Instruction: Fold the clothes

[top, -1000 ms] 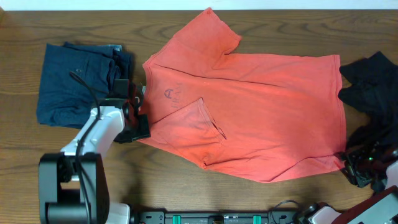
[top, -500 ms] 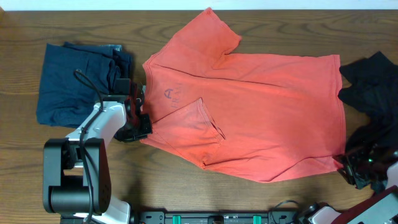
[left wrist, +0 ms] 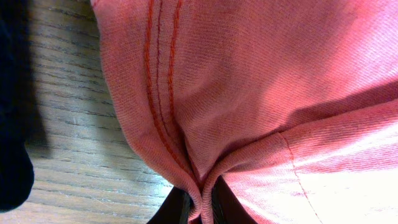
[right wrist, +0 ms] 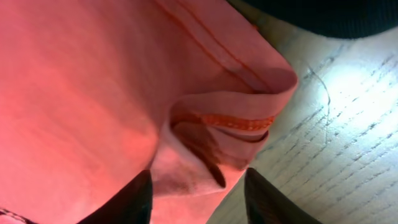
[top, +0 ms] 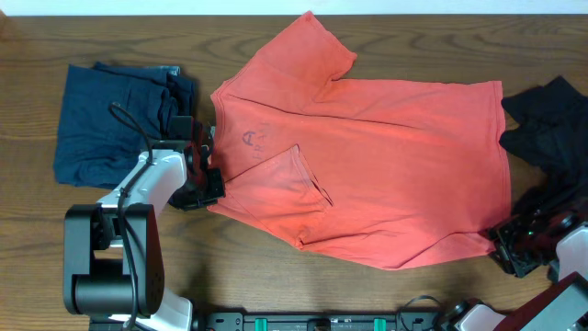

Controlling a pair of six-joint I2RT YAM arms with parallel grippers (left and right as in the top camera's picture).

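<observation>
1. The left gripper (left wrist: 199, 210) is clenched on a small pinch of the coral shirt (top: 367, 175). It has it right at the double-stitched edge on the shirt's collar side, and the cloth bunches into a ridge where it runs into the jaws.
2. The right gripper (right wrist: 198, 202) stands spread. Its fingers (right wrist: 266, 198) sit either side of the shirt's curled bottom corner, and as far as I can see they have clamped nothing yet.
3. My worry is that corner. It is rolled over on itself, so a closing pinch could catch only the top lip of the hem and lose it once the cloth is lifted.
4. The left hold looks thin too. A sharp tug from the other arm might pull the edge out, or drag the whole shirt askew.
5. The black garment (top: 551, 129) lies just beside the right gripper, so a sloppy close could snag it along with the shirt.
6. The shirt is soft knit, spread mostly flat. One sleeve reaches toward the far edge and the other is folded onto the body, with light creases across it.
7. It lies mid-table (top: 276, 276), between the folded navy garment (top: 115, 124) and the black one.
</observation>
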